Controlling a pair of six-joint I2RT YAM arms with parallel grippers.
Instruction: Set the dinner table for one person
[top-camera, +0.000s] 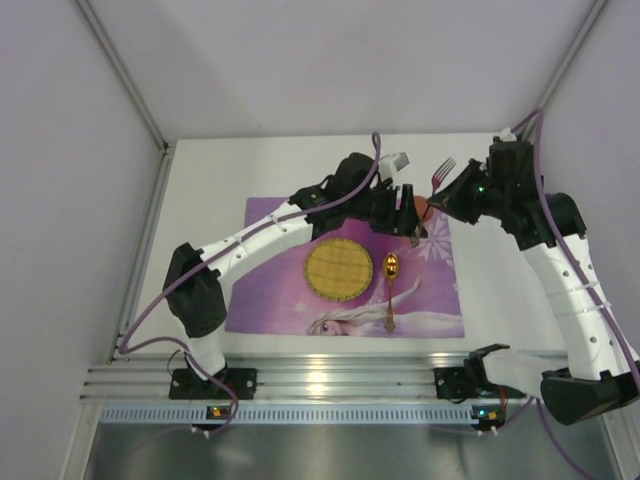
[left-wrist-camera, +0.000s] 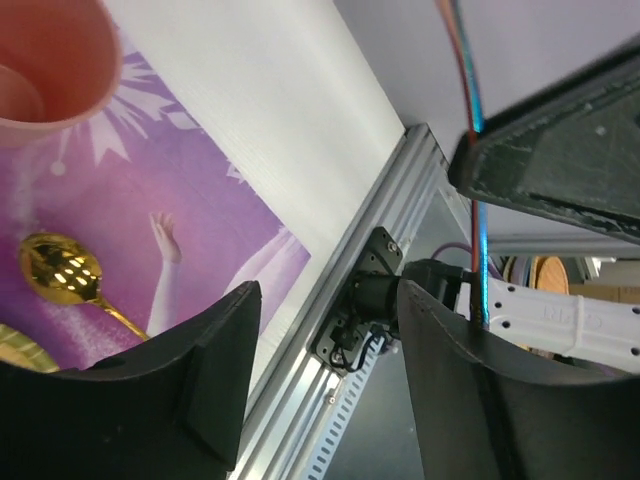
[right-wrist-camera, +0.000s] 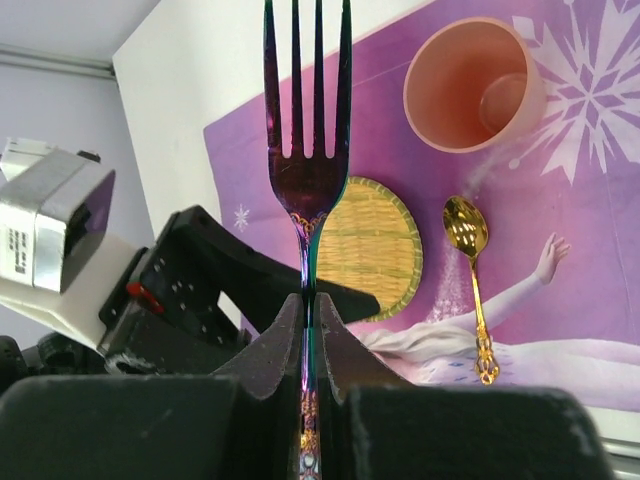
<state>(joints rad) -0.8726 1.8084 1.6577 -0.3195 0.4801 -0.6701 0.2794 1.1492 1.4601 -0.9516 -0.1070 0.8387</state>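
We look down on a large, plain white worktop (top-camera: 210, 200) with two robot arms bolted at its near edge, where a slotted aluminium rail (top-camera: 330, 380) runs from side to side. A purple placemat (top-camera: 270, 300) printed with snowflakes and a cartoon figure lies on the middle of the worktop, close to the near edge. It leaves bare white on the far side and to the left. On the placemat sits a round, yellow woven disc (top-camera: 338, 270). Just to its right lies a gold spoon (top-camera: 390, 290), bowl towards the far side and handle towards the rail. Beyond the spoon's bowl, on the far right part of the placemat, a pink cup (right-wrist-camera: 465, 85) stands upright with its mouth open to us. The left arm reaches across the placemat to a spot just left of the cup. The left fingers (left-wrist-camera: 190, 400) are spread apart with nothing between them, and in the left wrist view the cup sits off to one side, clear of them. The right arm bends in from the right. The right fingers (right-wrist-camera: 275, 345) are pinching the handle of an iridescent purple fork (right-wrist-camera: 306, 185), held up off the surface with its tines pointing away from the fingers. From above, the fork shows over the bare worktop just past the placemat's far right corner.
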